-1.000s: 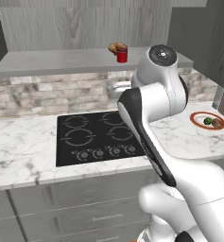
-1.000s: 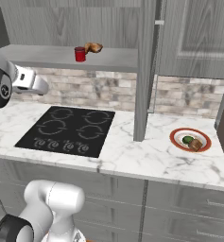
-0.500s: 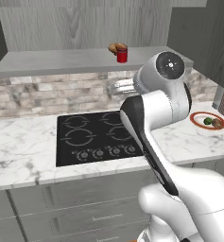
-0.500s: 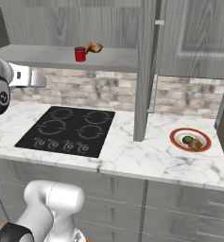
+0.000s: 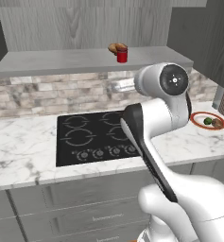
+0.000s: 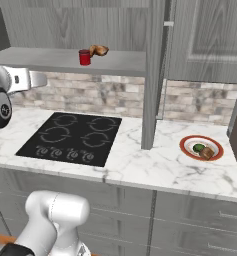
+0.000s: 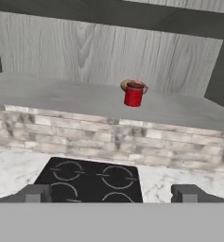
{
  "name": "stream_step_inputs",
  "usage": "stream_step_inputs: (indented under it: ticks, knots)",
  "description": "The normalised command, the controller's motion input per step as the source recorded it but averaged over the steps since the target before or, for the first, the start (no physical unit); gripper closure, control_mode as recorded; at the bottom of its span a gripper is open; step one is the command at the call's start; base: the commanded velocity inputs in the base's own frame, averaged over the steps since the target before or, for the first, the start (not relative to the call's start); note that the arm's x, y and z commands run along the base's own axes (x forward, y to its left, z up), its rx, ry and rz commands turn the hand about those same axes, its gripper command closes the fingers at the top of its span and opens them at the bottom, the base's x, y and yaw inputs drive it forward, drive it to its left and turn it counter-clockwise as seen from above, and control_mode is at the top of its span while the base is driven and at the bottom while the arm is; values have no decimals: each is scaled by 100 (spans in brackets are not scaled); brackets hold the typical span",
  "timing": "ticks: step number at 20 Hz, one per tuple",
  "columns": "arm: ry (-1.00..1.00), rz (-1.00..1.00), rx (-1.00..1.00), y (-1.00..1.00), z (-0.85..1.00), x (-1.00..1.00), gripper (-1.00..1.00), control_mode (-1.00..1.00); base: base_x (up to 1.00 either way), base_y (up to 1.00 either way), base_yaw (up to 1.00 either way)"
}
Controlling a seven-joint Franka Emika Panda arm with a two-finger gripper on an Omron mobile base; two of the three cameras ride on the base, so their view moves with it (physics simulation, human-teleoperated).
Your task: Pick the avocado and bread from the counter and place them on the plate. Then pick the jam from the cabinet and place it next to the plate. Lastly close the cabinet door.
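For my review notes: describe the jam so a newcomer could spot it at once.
Look at the open cabinet above the cooktop. On its grey shelf stands the jam, a small red jar. A golden-brown pastry sits close beside it; the jam is the red upright cylinder.

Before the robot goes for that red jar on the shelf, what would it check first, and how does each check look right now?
1. Avocado and bread on the plate: ok.
2. Jam upright on the cabinet shelf: ok.
3. End effector open and empty: ok.
4. Jam ahead of the end effector: ok, far off.
5. Pastry touching the jam: cannot tell.
6. Cabinet door open: ok.
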Motion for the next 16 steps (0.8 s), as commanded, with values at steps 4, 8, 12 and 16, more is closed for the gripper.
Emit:
stream_step_inputs:
  ticks: [4, 8, 12, 16]
  knots:
    - [-17, 3, -5, 4, 17, 3, -100, -100, 0, 0, 0]
    - [-16, 2, -5, 4, 12, 5, -100, -100, 0, 0, 0]
    - [-16, 2, -5, 4, 13, 5, -100, -100, 0, 0, 0]
    - [-18, 2, -3, 0, 14, 1, -100, -100, 0, 0, 0]
